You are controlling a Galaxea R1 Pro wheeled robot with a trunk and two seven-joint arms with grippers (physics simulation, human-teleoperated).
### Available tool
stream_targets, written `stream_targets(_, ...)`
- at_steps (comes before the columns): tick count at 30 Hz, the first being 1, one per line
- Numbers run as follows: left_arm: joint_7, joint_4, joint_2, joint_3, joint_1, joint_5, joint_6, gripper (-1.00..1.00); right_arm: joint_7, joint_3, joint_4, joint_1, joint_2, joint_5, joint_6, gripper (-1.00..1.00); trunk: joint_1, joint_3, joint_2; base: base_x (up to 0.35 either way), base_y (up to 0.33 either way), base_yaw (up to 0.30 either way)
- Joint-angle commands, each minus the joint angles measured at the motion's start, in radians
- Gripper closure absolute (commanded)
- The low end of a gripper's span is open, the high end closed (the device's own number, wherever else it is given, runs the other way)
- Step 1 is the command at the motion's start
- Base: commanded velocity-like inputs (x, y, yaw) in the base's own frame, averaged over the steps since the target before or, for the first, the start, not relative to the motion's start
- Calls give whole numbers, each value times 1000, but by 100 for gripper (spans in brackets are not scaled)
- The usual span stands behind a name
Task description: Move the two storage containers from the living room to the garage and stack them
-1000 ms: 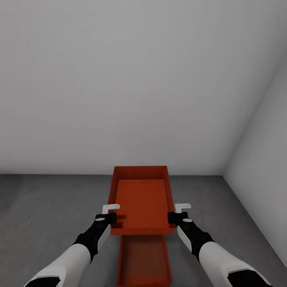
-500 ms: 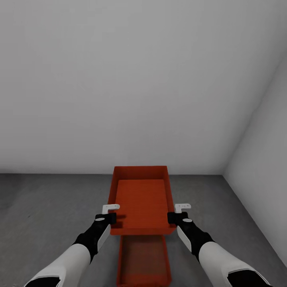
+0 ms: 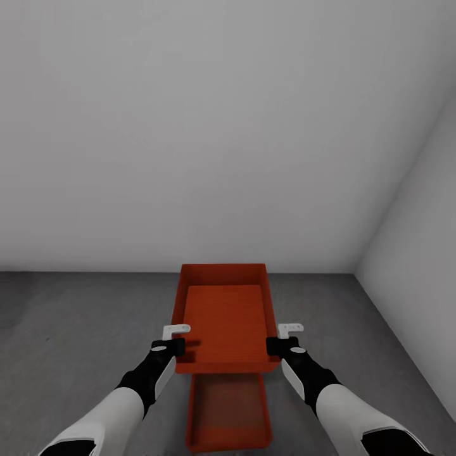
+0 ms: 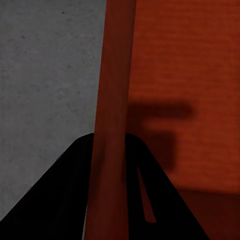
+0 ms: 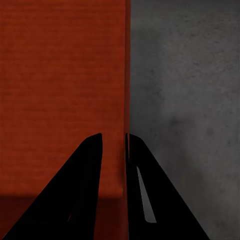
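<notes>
Overhead, one red bin is held above the grey floor, its side walls pinched by the left gripper and right gripper. A second bin is seen directly below (resting on the floor).

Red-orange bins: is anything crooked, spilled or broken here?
Nothing stands out. The upper red-orange rectangular bin, held level by the left gripper and right gripper, sits squarely above the lower red-orange bin on the grey concrete floor.

Plain pale grey back wall seen unmarked across the head view, second wall angled in at the right, corner seam formed where they meet, faint shading noted there, possibly a rendering shadow.
</notes>
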Motion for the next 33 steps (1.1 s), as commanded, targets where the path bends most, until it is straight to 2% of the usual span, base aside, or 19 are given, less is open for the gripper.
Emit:
stream_targets(1, 52, -46, -1, 64, -1, 9, 8, 100, 1, 1, -1, 0, 0, -23, 6, 100, 0, -4, -2, 0, 0, 0)
stream_targets(33, 52, -46, -1, 64, -1, 9, 8, 100, 1, 1, -1, 0, 0, -23, 6, 100, 0, -55, -2, 0, 0, 0)
